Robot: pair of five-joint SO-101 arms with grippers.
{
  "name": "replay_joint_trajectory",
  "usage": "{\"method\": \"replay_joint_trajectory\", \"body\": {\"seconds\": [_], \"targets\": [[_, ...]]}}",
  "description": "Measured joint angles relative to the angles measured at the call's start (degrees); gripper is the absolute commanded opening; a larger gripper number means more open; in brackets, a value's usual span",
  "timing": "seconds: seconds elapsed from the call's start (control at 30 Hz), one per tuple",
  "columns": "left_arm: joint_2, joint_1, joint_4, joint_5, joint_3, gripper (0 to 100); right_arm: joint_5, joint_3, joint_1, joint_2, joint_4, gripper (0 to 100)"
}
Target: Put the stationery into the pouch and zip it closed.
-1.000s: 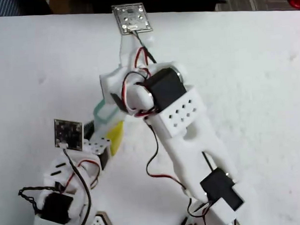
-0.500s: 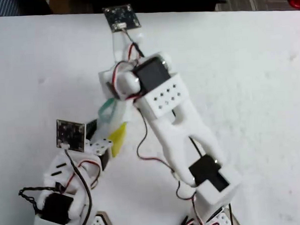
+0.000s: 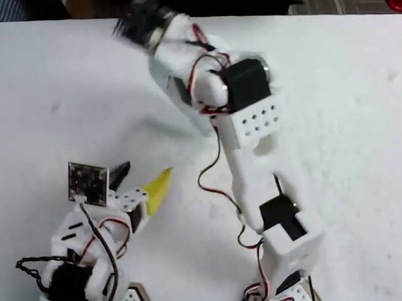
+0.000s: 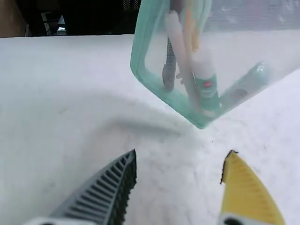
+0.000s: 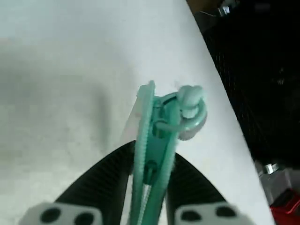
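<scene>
- The left gripper is spread wide, with a grey ribbed finger on one side and a yellow finger on the other. Nothing lies between them.
- The left gripper sits low over the white table, fingertips aimed toward the right arm.
- The pouch hangs ahead of and above the left gripper's fingertips, well apart from both fingers. It is clear-walled with a teal border.
- The pouch is tilted, with one teal corner lowest. Its shadow falls on the table between that corner and the left gripper.
- The stationery is inside the pouch. A glue stick with a green label and a pale pen stand roughly on end, resting toward the low corner. A darker item beside them is too unclear to identify.
- The right gripper is pinched on the pouch. Its two black fingers press against opposite faces of the teal zip edge.
- The zip edge runs straight out from between the right gripper's fingers.
- The zip pull, a teal ring, sits just past the right gripper's fingertips, at the far end of the zip edge.
</scene>
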Motion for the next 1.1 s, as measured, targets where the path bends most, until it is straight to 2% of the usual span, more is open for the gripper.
{"method": "replay_joint_trajectory", "body": {"seconds": [0.1, 0.2, 0.5, 0.63, 0.77, 1.0, 1.1], "targets": [[0.0, -1.58, 0.0, 0.0, 0.0, 31, 4.57, 4.4, -1.23, -2.64, 0.09, 1.7], [0.0, -4.13, 0.0, 0.44, 0.0, 31, 12.57, 13.63, -2.37, -8.26, 0.09, 1.7], [0.0, -12.57, -3.6, 5.98, 0.0, 30, 45.36, 59.69, -0.26, -40.44, 0.09, 1.7], [0.09, -12.75, -3.6, 6.24, 0.0, 30, 54.42, 76.92, -1.67, -52.48, 0.09, 1.7], [0.18, -11.16, -3.6, 6.24, 0.0, 30, 54.68, 86.24, -7.12, -59.87, -1.49, 1.7], [0.0, 0.53, -2.37, 2.11, 0.0, 30, 40.44, 88.7, -13.98, -60.4, -14.15, 1.7], [-0.18, 2.2, -2.29, 1.85, 0.0, 30, 38.59, 88.97, -14.33, -59.6, -16.0, 1.7]]}}
